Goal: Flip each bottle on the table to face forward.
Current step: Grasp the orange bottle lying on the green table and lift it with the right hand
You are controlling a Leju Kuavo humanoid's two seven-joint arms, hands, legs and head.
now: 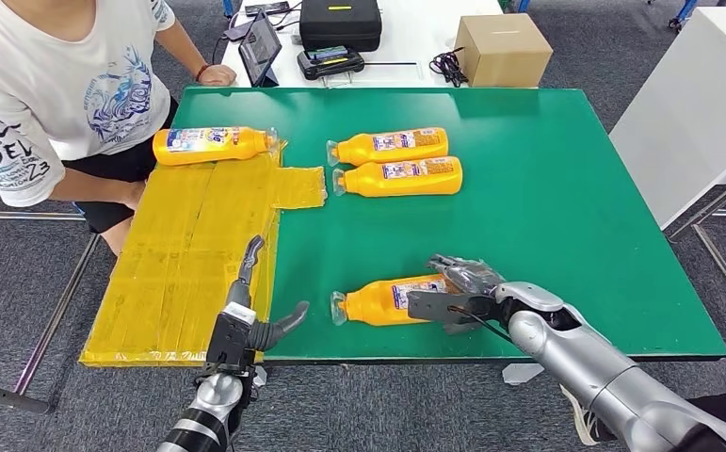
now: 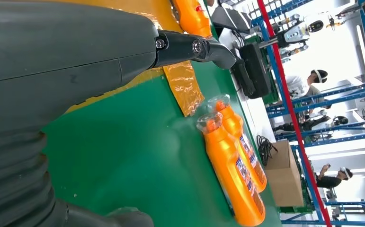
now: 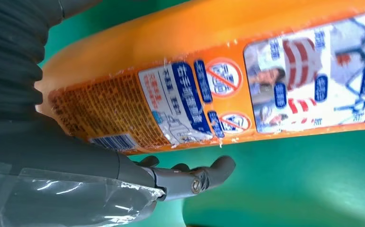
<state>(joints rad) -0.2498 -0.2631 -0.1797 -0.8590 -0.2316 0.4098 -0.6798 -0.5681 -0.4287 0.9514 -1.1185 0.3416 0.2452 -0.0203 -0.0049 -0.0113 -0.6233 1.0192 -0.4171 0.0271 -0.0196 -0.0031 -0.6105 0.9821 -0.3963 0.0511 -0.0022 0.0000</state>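
Several orange bottles lie on their sides on the green table. The nearest bottle lies by the front edge, cap to the left. My right hand is cupped around its base end, fingers over the far side and thumb on the near side. In the right wrist view the bottle shows its back label, and a strip of green separates it from my thumb. My left hand hovers open, holding nothing, over the front of the yellow mat. Two bottles lie side by side mid-table. Another bottle lies on the mat's far end.
A person stands at the table's far left corner, one hand near the mat. Behind the table a white desk carries a cardboard box, a black case and a tablet. A white cabinet stands to the right.
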